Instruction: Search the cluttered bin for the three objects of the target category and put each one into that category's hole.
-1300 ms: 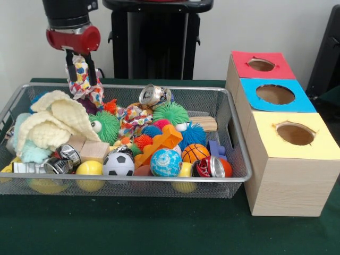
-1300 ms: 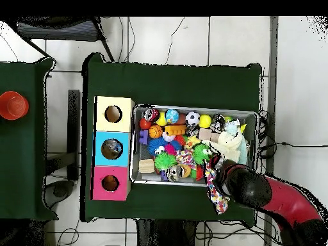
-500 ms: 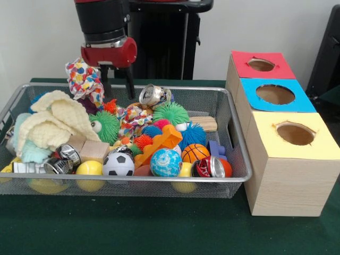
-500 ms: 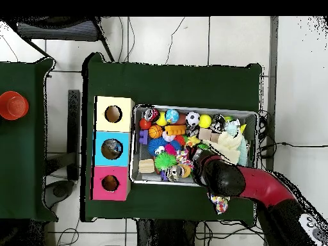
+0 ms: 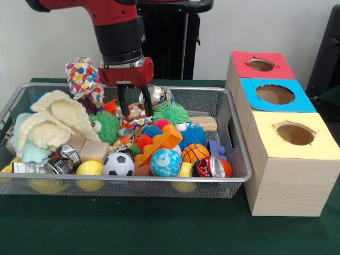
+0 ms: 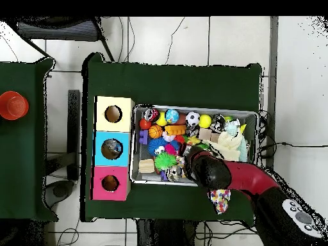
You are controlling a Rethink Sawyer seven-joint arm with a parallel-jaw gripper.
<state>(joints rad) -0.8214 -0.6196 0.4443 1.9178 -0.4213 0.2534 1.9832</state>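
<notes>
The silver wire mesh bin (image 5: pixel 236 139) (image 6: pixel 136 177) holds many toys: spiky balls, a football, a basketball, cans, wooden blocks and cloths. Three wooden boxes stand beside it with a red top (image 5: pixel 261 65), a blue top (image 5: pixel 275 94) and a yellow top (image 5: pixel 295 134), each with a hole. My gripper (image 5: pixel 134 112) is open, its two black fingers pointing down over a colourful patterned cloth (image 5: pixel 133 118) in the middle back of the bin. It holds nothing. In the overhead view the arm (image 6: pixel 211 170) hides the gripper.
A second patterned cloth (image 5: pixel 84 78) (image 6: pixel 220 200) hangs over the bin's back rim. A crushed can (image 5: pixel 153 95) lies just behind the gripper, a green spiky ball (image 5: pixel 171 113) to its right. A red cup (image 6: pixel 11 105) stands on a separate table.
The gripper has moved from the bin's back rim forward and to the right in the front view, and lower, over the patterned cloth inside the bin.
</notes>
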